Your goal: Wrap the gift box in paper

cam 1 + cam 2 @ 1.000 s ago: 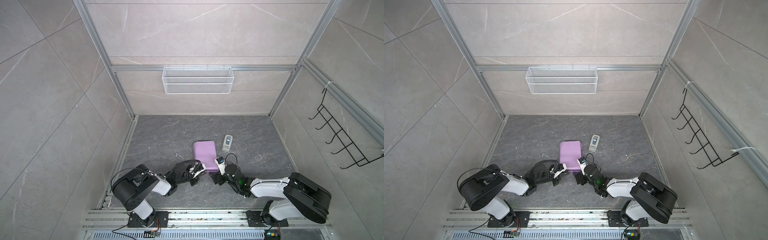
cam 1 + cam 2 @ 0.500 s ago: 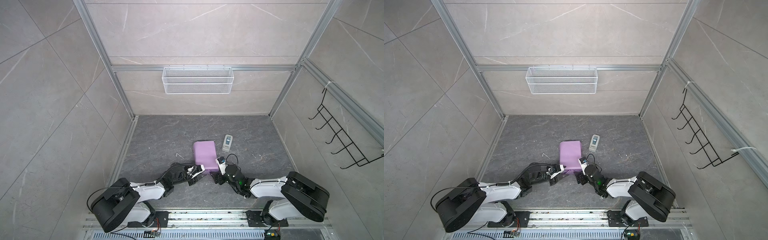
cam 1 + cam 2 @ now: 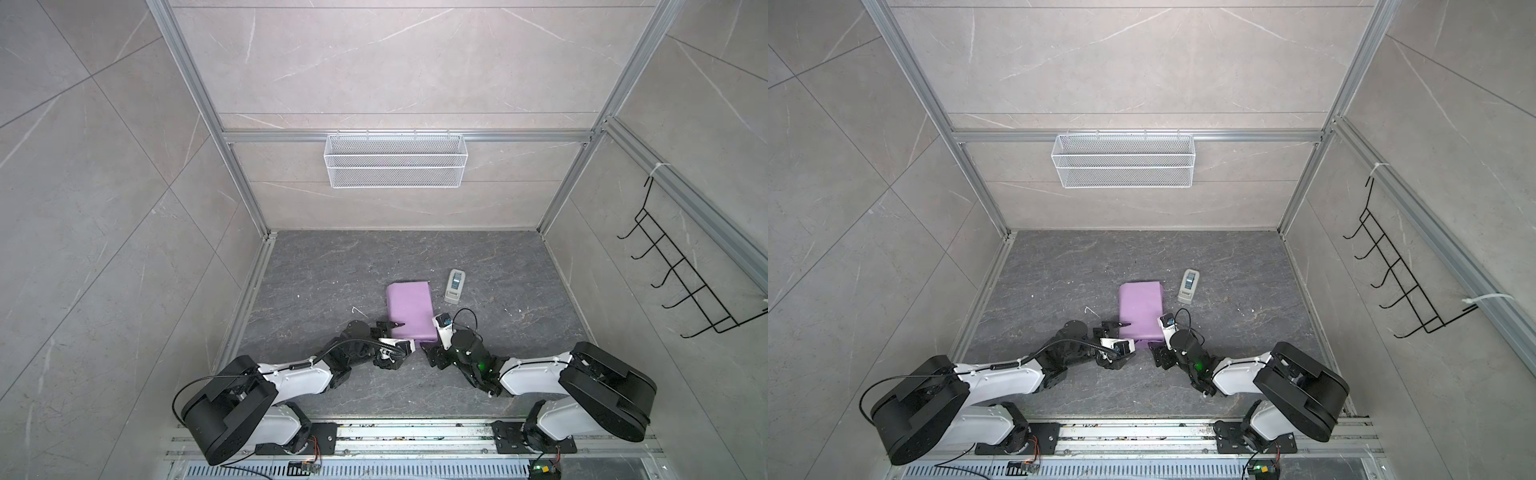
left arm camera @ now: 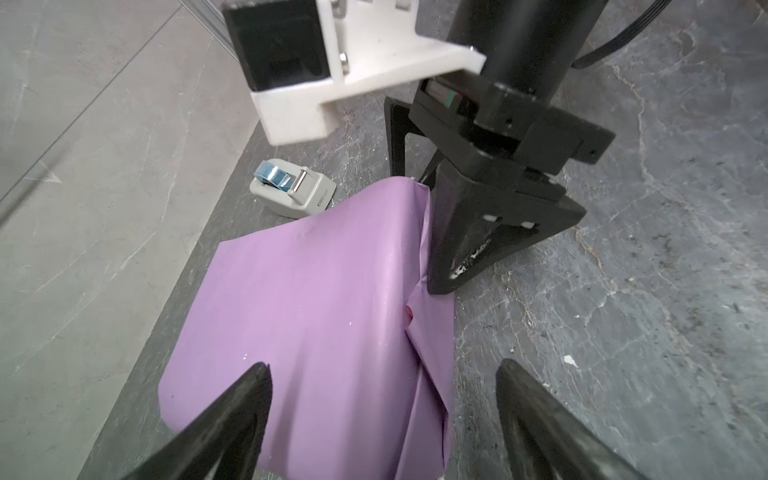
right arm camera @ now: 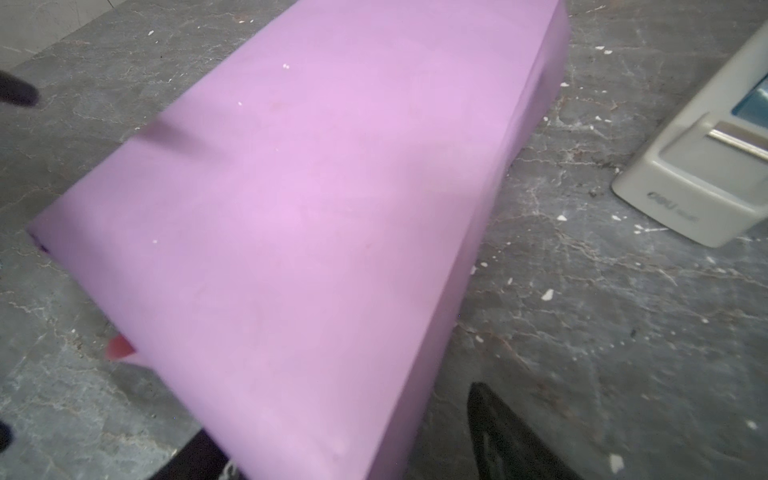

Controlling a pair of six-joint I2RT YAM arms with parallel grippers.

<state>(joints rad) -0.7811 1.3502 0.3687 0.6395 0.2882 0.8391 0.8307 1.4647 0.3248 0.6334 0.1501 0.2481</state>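
The paper (image 3: 409, 309) (image 3: 1140, 309) lies lilac side out, folded around the gift box, which is hidden inside. This parcel sits mid-floor. My left gripper (image 4: 382, 370) (image 3: 401, 344) is open at the parcel's near left corner. One finger hangs over the paper (image 4: 316, 299) and the other over bare floor. My right gripper (image 5: 340, 424) (image 3: 431, 352) is open at the near right corner, where the folded end flaps meet. One of its fingers (image 5: 498, 432) stands apart from the parcel's side. A sliver of the pink face (image 5: 118, 347) peeks out at a fold.
A grey-white tape dispenser (image 3: 455, 284) (image 4: 293, 191) (image 5: 698, 166) stands just beyond the parcel's far right corner. Small white scraps (image 3: 356, 309) dot the grey floor. A wire basket (image 3: 395, 166) hangs on the back wall, and a black hook rack (image 3: 681, 282) on the right wall.
My left gripper has gone from nearly shut to wide open at the parcel's corner. Its arm has stretched lower and further out. The right arm has hardly moved.
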